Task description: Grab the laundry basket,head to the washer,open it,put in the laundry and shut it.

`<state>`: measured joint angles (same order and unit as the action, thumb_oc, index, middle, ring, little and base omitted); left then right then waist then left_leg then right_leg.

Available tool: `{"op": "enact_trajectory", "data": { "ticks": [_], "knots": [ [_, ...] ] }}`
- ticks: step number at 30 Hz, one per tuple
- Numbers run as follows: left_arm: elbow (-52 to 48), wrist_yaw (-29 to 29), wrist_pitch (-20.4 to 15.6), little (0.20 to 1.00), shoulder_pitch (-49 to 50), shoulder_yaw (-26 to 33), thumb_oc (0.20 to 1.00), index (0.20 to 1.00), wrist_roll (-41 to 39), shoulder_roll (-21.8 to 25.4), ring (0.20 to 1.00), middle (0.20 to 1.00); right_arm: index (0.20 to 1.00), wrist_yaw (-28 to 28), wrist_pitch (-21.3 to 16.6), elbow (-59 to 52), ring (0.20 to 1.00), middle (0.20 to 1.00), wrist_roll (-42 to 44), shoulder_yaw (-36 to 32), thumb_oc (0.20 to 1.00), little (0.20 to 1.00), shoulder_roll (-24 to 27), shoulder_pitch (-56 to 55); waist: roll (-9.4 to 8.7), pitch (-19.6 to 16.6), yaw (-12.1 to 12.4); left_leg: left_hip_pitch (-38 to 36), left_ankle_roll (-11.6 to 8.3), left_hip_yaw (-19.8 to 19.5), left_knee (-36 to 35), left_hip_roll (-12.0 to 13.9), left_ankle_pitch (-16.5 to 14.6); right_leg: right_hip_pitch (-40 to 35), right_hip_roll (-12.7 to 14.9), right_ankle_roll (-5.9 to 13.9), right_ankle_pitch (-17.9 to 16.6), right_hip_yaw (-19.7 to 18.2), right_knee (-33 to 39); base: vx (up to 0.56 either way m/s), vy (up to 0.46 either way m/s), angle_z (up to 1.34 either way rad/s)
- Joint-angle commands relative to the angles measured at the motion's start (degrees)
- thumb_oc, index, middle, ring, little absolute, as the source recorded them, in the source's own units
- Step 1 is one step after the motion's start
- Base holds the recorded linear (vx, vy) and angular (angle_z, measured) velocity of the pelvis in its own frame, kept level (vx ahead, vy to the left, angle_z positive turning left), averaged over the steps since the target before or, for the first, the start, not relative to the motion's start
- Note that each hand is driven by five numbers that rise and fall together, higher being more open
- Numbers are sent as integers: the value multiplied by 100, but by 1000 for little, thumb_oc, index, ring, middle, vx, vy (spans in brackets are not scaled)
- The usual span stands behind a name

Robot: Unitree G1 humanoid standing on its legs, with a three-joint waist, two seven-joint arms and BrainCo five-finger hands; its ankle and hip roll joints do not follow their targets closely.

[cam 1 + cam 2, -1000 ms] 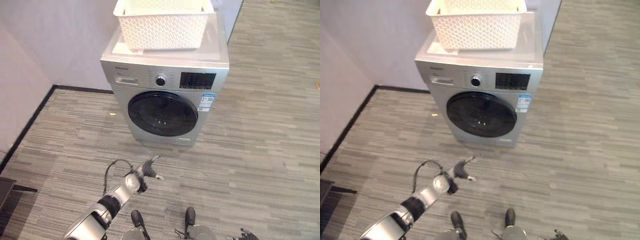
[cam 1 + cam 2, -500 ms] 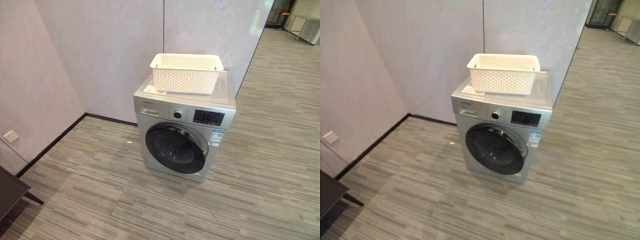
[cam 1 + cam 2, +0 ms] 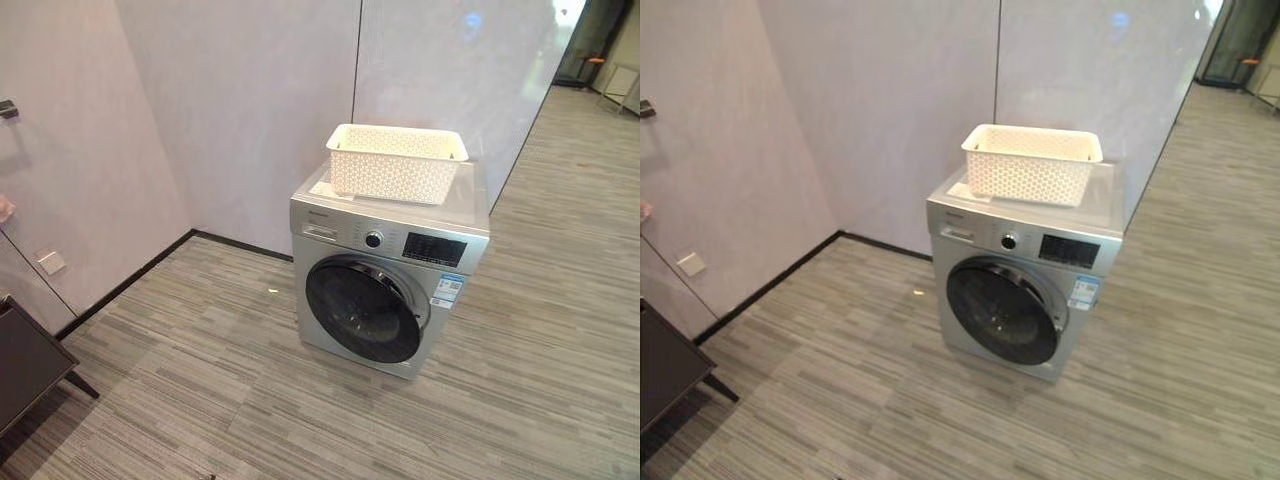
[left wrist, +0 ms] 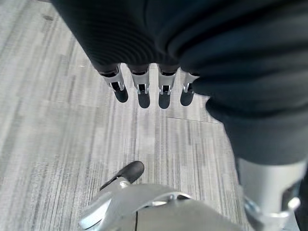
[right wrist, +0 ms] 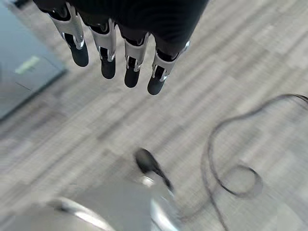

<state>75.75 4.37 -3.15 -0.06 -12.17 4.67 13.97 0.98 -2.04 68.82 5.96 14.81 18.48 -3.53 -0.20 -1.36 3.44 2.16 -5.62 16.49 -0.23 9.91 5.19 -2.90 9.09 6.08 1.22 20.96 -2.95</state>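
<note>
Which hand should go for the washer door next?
Neither has a clear edge: left hand and right hand both hang open over the floor. The washer, door slightly open, basket on top, stands apart.

The laundry basket (image 3: 397,162) is cream-white with a woven lattice pattern. The washer (image 3: 385,283) is silver-grey, its round door (image 3: 364,309) dark, nearly black, with a black control panel (image 3: 433,249). The floor (image 3: 200,380) is striped grey plank. The walls (image 3: 240,110) look pale lilac-grey, with a black skirting (image 3: 125,287).
</note>
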Motion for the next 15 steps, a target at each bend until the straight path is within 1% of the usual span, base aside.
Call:
{"op": "enact_trajectory", "data": {
  "ticks": [1, 2, 3, 4, 5, 6, 7, 8, 10, 11, 12, 14, 15],
  "knots": [
    [16, 113, -109, 1000, -302, 7, 1000, 1000, 317, 431, 1000, 1000, 1000, 64, -165, -363, 1000, 1000, 112, 9, 1000, 1000, -21, 559, -387, 612, 102, 113, 77, -462, 560, 159, -356, -110, 814, 537, -570, -343, -243, 3, 195, 14],
    [5, 162, -126, 1000, -304, -18, 1000, 1000, 368, 447, 1000, 1000, 1000, 69, -182, -491, 1000, 1000, 190, 25, 1000, 1000, -3, 604, -413, 704, 140, 161, 164, -768, 696, -45, -505, 43, 894, 553, -688, -563, -392, -16, 244, 9],
    [-5, 154, -142, 1000, -305, -45, 1000, 1000, 370, 453, 1000, 1000, 1000, 73, -199, -576, 1000, 1000, 204, 37, 1000, 1000, 3, 627, -434, 766, 156, 212, 219, -1018, 766, -234, -622, 147, 930, 546, -735, -703, -476, -12, 209, -6],
    [-9, 164, -147, 1000, -297, -50, 1000, 1000, 377, 454, 1000, 1000, 1000, 66, -210, -627, 1000, 1000, 219, 39, 1000, 1000, -12, 618, -461, 799, 142, 237, 273, -1107, 756, -335, -687, 203, 948, 531, -785, -758, -518, 30, 210, -36],
    [-8, 169, -159, 1000, -275, -57, 1000, 1000, 390, 448, 1000, 1000, 1000, 76, -213, -674, 1000, 1000, 238, -5, 1000, 1000, -17, 588, -473, 828, 119, 256, 318, -1128, 785, -422, -737, 232, 989, 544, -858, -803, -568, 41, 222, -40],
    [-32, 162, -168, 1000, -291, -90, 1000, 1000, 437, 448, 1000, 1000, 1000, 115, -219, -751, 1000, 1000, 265, -74, 1000, 1000, -8, 548, -488, 895, 102, 363, 381, -1087, 899, -515, -764, 242, 1087, 590, -1039, -798, -626, 32, 243, -20],
    [-65, 148, -177, 1000, -291, -125, 1000, 1000, 484, 444, 1000, 1000, 1000, 124, -220, -794, 1000, 1000, 282, -134, 1000, 1000, -23, 519, -473, 937, 91, 397, 432, -1077, 909, -581, -821, 292, 1183, 614, -1107, -749, -763, 5, 257, 10],
    [-96, 168, -170, 1000, -283, -161, 1000, 1000, 556, 441, 1000, 1000, 1000, 156, -221, -930, 1000, 1000, 290, -171, 1000, 1000, -40, 488, -462, 988, 62, 393, 507, -1046, 936, -650, -892, 386, 1317, 614, -1219, -683, -959, 8, 269, 17],
    [-129, 169, -139, 1000, -268, -185, 1000, 1000, 638, 447, 1000, 1000, 1000, 194, -222, -1166, 1000, 1000, 309, -157, 1000, 1000, -61, 484, -470, 1144, 41, 267, 637, -880, 1009, -713, -1060, 594, 1432, 583, -1380, -656, -1391, 20, 263, -8],
    [-132, 171, -111, 1000, -258, -178, 1000, 1000, 658, 458, 1000, 1000, 1000, 196, -222, -1277, 1000, 1000, 325, -135, 1000, 1000, -77, 481, -458, 1230, 23, 199, 693, -806, 1060, -705, -1125, 716, 1393, 558, -1384, -692, -1628, 96, 275, -23],
    [-162, 155, -75, 1000, -193, -183, 1000, 1000, 738, 485, 1000, 1000, 1000, 169, -255, -1489, 1000, 1000, 379, -86, 1000, 1000, -74, 418, -460, 1346, -32, 60, 778, -743, 1230, -706, -1302, 955, 942, 489, -1024, -810, -2040, 91, 192, -22],
    [-163, 155, -74, 1000, -193, -183, 1000, 1000, 738, 485, 1000, 1000, 1000, 169, -254, -1491, 1000, 1000, 379, -86, 1000, 1000, -74, 418, -460, 1327, -31, 83, 776, -740, 1227, -702, -1291, 978, 937, 482, -1033, -810, -2034, 64, 102, -35],
    [-212, 162, -75, 1000, -184, -164, 1000, 1000, 698, 536, 1000, 1000, 1000, 167, -291, -1908, 1000, 1000, 448, -28, 1000, 1000, -11, 361, -479, 1468, -158, 54, 832, -820, 1375, -808, -1396, 1352, 471, 376, -714, -1115, -2012, 114, 101, -31]
  ]
}}
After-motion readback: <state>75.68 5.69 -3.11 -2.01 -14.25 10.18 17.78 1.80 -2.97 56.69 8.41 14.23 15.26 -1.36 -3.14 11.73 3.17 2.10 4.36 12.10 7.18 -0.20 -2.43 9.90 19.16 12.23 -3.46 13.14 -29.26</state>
